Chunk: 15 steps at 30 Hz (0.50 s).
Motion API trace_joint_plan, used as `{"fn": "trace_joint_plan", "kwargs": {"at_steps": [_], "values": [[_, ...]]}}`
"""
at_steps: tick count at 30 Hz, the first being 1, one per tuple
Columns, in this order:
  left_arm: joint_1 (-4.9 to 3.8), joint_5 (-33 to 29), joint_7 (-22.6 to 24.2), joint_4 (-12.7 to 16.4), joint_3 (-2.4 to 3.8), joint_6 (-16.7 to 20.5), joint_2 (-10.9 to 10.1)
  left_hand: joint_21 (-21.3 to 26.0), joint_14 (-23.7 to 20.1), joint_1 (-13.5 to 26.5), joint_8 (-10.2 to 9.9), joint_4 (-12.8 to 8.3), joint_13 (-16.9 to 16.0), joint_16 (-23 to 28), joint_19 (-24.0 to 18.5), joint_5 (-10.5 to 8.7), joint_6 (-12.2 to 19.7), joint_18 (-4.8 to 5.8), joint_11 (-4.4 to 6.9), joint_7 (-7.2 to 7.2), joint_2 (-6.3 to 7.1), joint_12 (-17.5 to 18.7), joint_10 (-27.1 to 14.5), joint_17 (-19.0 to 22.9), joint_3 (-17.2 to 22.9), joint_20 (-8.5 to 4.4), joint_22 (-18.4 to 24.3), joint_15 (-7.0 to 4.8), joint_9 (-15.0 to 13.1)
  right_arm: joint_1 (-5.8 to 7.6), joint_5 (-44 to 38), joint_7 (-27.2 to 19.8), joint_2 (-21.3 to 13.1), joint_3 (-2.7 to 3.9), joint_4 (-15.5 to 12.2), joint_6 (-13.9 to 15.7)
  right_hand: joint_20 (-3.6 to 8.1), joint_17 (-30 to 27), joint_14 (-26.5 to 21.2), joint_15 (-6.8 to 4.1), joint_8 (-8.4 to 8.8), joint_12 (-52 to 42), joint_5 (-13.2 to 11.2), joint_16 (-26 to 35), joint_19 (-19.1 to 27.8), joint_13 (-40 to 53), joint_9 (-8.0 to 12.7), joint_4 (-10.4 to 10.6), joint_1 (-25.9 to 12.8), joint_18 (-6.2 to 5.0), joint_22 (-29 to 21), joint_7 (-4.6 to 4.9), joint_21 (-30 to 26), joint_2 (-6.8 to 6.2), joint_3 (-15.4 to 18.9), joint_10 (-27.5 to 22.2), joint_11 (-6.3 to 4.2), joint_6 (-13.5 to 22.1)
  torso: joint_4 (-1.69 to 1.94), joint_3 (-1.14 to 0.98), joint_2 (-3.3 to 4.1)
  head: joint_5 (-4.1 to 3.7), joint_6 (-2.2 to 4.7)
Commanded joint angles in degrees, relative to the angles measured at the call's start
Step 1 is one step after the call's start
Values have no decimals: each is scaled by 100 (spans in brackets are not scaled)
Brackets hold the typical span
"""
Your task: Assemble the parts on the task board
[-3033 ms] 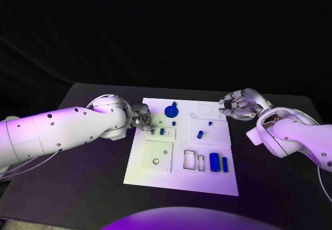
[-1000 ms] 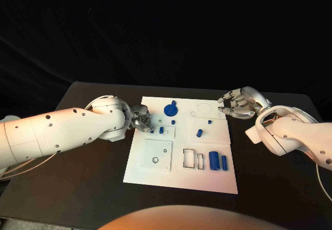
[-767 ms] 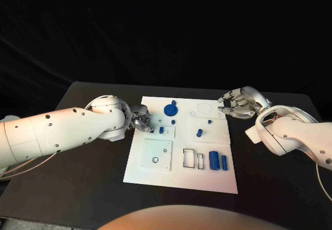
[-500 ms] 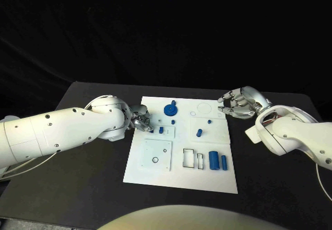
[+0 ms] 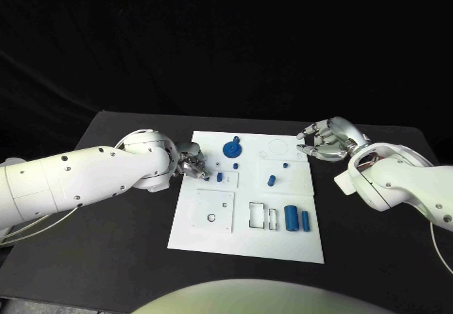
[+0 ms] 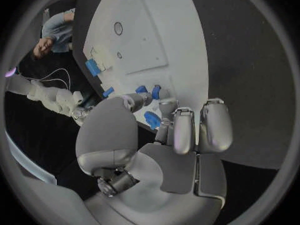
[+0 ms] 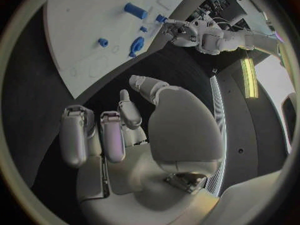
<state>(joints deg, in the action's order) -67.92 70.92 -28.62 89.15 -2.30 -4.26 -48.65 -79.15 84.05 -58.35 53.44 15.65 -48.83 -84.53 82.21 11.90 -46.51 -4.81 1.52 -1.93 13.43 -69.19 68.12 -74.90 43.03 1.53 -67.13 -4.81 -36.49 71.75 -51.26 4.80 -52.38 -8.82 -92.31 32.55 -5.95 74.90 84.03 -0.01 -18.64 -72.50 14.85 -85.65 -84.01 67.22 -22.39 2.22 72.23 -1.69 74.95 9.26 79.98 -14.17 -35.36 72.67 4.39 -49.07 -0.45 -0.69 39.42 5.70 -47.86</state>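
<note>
The flat white rectangular task board point(image 5: 247, 237) lies in the middle of the black table point(image 5: 113, 261), carrying small blue plastic parts: a round blue disc-shaped piece point(image 5: 232, 150) near its far edge, a short blue peg point(image 5: 270, 180) at its centre and two blue bars point(image 5: 296, 218) lying flat near its right side. The silver left hand point(image 5: 192, 164) sits at the board's left edge with its fingertips bunched close to a small blue piece point(image 6: 152, 120), though I cannot tell whether it grips it. The silver right hand point(image 5: 324, 142) hovers just off the board's far right corner, fingers curled inward around nothing.
</note>
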Motion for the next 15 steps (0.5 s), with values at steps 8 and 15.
{"fn": "trace_joint_plan", "kwargs": {"at_steps": [8, 15], "values": [[-1, -58, -3, -13, 2, -50, 19, -5, 260, 182, -49, 102, -4, 34, 16, 8, -24, 46, -1, -52, -48, -19, 3, -53, -412, -29, -6, -20, 32, -4, -32, -10, 6, 0, 0, -48, -7, 463, 347, -2, -22, 35, 16, 31, -32, -5, -10, -14, -47, -89, 974, -1, -32, -7, -28, -23, -16, 57, 2, 1, -2, -8, -17], [-1, -59, -4, -31, 2, -51, 19, -4, 261, 253, -64, 107, -10, 33, 17, 10, -29, 46, -5, -56, -88, -20, 3, -54, -524, -26, -9, -17, 44, -4, -32, -12, 7, 0, 1, -47, -7, 463, 347, -2, -22, 35, 16, 31, -32, -5, -10, -14, -47, -89, 974, -1, -32, -7, -28, -23, -16, 57, 4, 4, -4, -11, -22]]}}
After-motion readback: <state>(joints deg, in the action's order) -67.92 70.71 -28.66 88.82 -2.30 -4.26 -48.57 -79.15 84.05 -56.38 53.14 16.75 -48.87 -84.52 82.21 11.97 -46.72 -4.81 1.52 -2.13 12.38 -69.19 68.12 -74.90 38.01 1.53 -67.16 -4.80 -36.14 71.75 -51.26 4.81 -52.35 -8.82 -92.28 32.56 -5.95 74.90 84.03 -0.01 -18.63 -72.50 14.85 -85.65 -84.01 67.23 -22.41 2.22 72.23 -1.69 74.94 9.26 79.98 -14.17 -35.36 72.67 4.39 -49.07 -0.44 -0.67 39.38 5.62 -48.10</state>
